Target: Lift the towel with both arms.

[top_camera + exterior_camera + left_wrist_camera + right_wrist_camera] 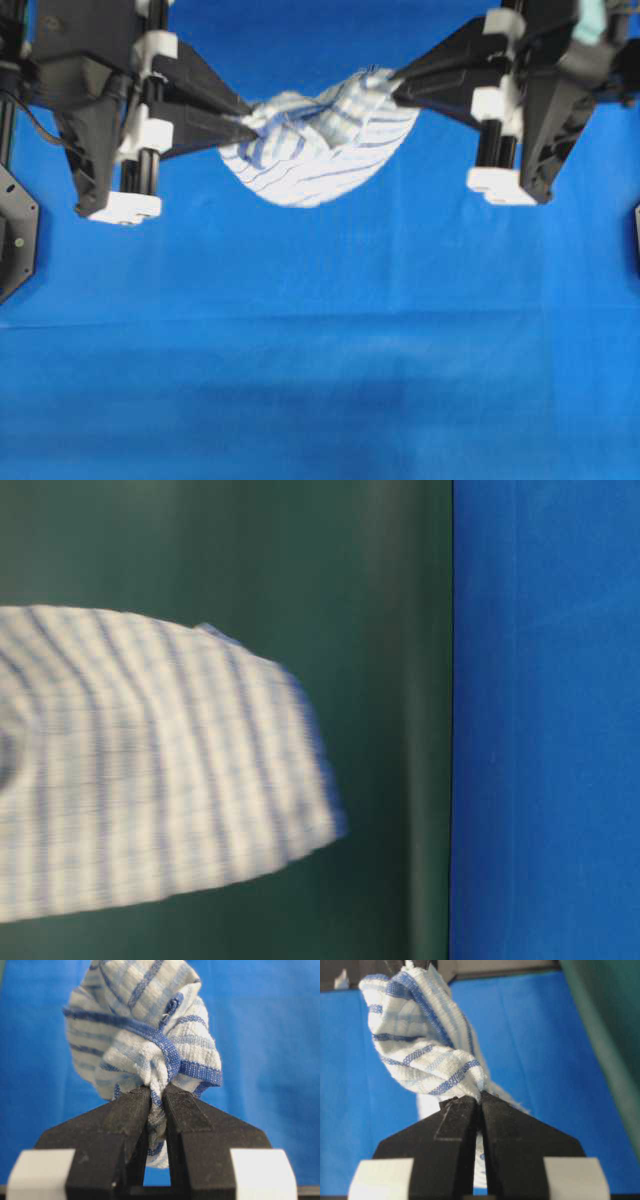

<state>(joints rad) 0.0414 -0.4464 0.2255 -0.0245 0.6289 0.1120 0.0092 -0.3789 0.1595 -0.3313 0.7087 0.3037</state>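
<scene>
The towel (320,145), white with thin blue stripes, hangs slack in the air between my two grippers, sagging in the middle above the blue sheet. My left gripper (250,125) is shut on the towel's left corner; in the left wrist view the cloth (145,1035) is bunched and pinched between the black fingers of that gripper (158,1091). My right gripper (395,82) is shut on the opposite corner, and the right wrist view shows the towel (420,1045) twisted away from that gripper (480,1096). The table-level view shows the towel (150,765) blurred, up off the table.
The plain blue sheet (320,350) covers the table below the towel. A black mount (15,235) stands at the left edge and another (636,235) at the right edge. A dark green backdrop (380,630) stands behind the scene.
</scene>
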